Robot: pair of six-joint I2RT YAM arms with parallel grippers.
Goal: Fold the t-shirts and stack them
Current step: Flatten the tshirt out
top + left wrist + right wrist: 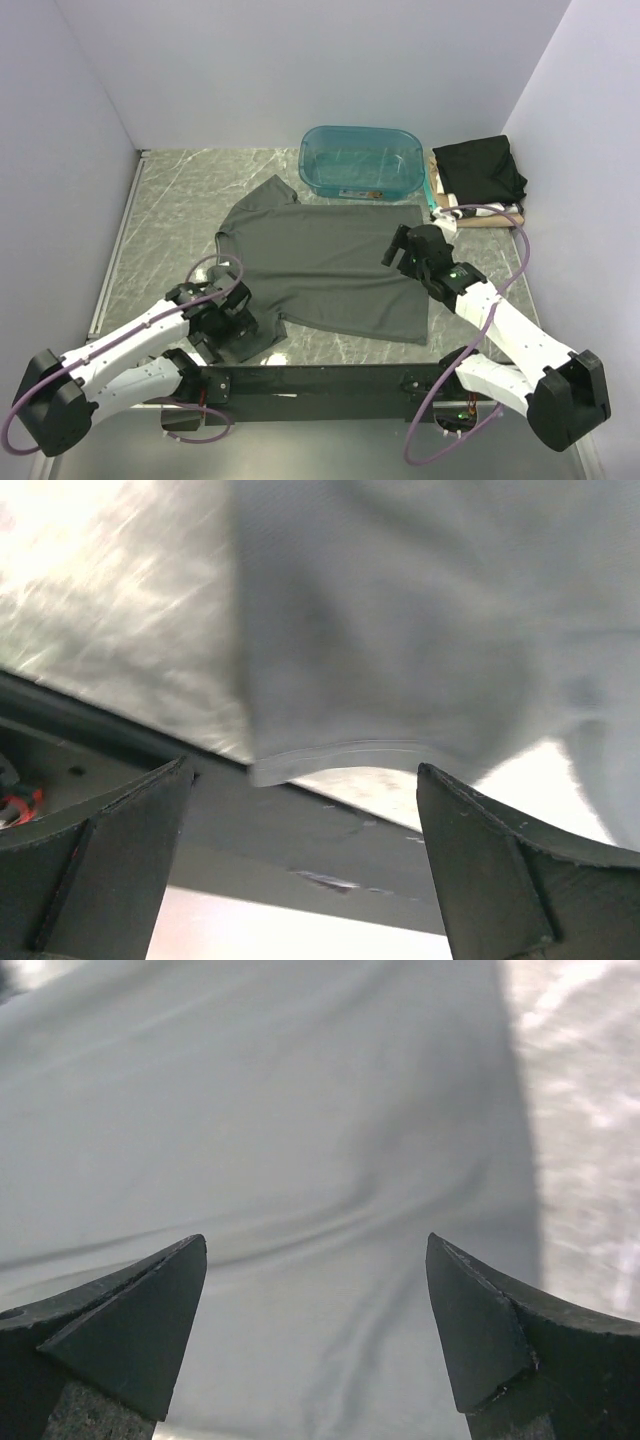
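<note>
Grey marbled table (pixel 160 200), white walls (pixel 300 60). Charcoal tee (pixel 330 260) lies flat at centre. Left gripper (pixel 233 314) at its 7 o'clock sleeve (pixel 262 340), right gripper (pixel 397 246) at 3 o'clock edge: both wide apart, empty. Cloth prob. light, limp; pinch hems.

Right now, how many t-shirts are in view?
4, as far as I can tell: the charcoal-grey t-shirt spread flat in the middle; the black t-shirt folded at the right rear; a white t-shirt and a tan t-shirt showing only as edges beneath it. Others may be hidden there.
</note>
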